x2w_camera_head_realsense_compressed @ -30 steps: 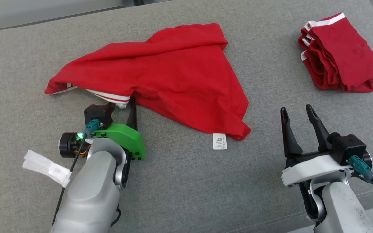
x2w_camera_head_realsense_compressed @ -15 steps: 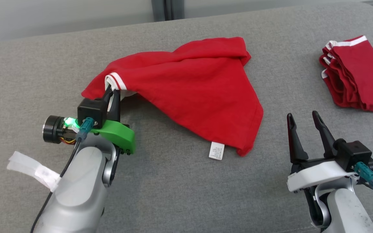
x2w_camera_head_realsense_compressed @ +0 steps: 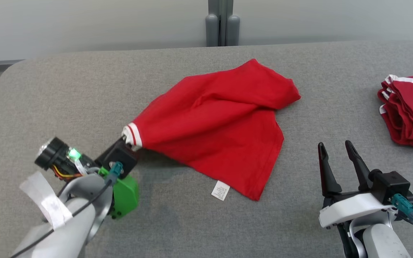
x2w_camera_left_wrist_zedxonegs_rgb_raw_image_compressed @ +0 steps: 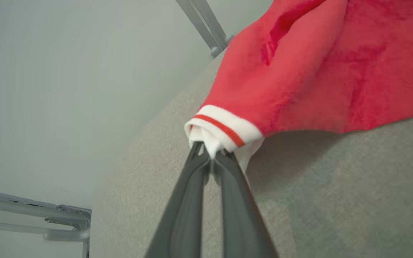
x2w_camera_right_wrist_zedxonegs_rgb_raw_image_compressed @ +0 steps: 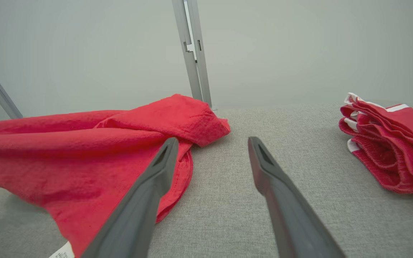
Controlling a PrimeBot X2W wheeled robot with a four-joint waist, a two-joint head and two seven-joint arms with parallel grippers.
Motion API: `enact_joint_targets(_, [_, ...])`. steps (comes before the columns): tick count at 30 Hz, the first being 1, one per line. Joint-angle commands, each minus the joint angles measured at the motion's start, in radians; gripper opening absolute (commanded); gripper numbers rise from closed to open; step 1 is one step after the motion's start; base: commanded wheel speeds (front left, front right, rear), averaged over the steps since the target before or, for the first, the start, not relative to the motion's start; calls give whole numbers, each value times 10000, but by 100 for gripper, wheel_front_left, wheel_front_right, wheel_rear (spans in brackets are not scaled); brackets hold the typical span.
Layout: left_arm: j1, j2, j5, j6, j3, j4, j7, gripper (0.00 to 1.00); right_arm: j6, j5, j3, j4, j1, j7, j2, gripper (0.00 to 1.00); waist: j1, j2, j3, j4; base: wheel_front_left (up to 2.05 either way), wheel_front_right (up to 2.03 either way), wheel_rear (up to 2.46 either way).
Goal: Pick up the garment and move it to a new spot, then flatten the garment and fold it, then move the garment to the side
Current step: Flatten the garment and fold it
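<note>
The left gripper [x2w_camera_head_realsense_compressed: 129,140] has its jaws closed tight on the white cuff [x2w_camera_head_realsense_compressed: 132,133] of the red garment [x2w_camera_head_realsense_compressed: 221,125]. In the left wrist view the two dark fingers [x2w_camera_left_wrist_zedxonegs_rgb_raw_image_compressed: 192,200] meet at their tips with the bunched white rib of the cuff [x2w_camera_left_wrist_zedxonegs_rgb_raw_image_compressed: 224,127], marked by one red stripe, pinched between them. The cloth nearest the grip is lifted off the grey table [x2w_camera_head_realsense_compressed: 66,100] and casts a shadow beneath it.

From the cuff, the garment spreads toward 2 o'clock across the middle of the table, with loose folds running along it and one corner doubled over at its 1 o'clock end. A small white label [x2w_camera_head_realsense_compressed: 221,190] hangs from the hem at the garment's 6 o'clock edge and lies flat on the table.

The right gripper [x2w_camera_head_realsense_compressed: 335,144] is at 4 o'clock from the garment, jaws parted and holding nothing. In the right wrist view its fingers [x2w_camera_right_wrist_zedxonegs_rgb_raw_image_compressed: 145,200] point over the table, the left one crossing in front of the garment's hem [x2w_camera_right_wrist_zedxonegs_rgb_raw_image_compressed: 84,150].

A pile of folded red clothes [x2w_camera_head_realsense_compressed: 411,111] with white trim sits at 3 o'clock from the garment, well apart from it. A grey post [x2w_camera_head_realsense_compressed: 222,23] stands behind the table at 12 o'clock.
</note>
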Motion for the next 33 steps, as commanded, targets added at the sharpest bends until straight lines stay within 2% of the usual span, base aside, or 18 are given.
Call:
enact_joint_targets(1, [405, 147, -39, -84, -113, -360, 267, 0, -7, 10, -9, 11, 65, -30, -29, 100, 0, 0, -14, 39, 0, 0, 0])
enact_joint_targets(6, [1745, 66, -478, 18, -483, -1362, 950, 0, -7, -35, 5, 58, -4, -30, -29, 100, 0, 0, 69, -12, 0, 0, 0])
enact_joint_targets(14, [2669, -913, -1191, 424, -643, -858, 544, 0, -7, -180, 54, 232, -169, -30, -29, 100, 0, 0, 151, -131, 0, 0, 0])
enact_joint_targets(15, [2726, -1052, -1301, 513, -590, -818, 373, 40, -7, -202, 40, 259, -177, -30, -29, 100, 0, 0, 157, -131, 0, 0, 0])
enact_joint_targets(16, [2772, -1159, -1416, 561, -538, -788, 229, 98, -7, -212, 30, 291, -172, -30, -29, 100, 0, 0, 160, -124, 0, 0, 0])
enact_joint_targets(22, [2825, -1440, -1607, 1035, -193, -824, -655, 100, -7, -270, 76, 475, -266, 129, -28, 100, 0, 0, 173, 164, 0, 0, 0])
enact_joint_targets(33, [3363, -1091, -1903, 1697, 400, -1685, -920, 100, -7, -507, -282, 1215, -770, 1060, -29, 100, 0, 0, 363, 1417, 0, 0, 0])
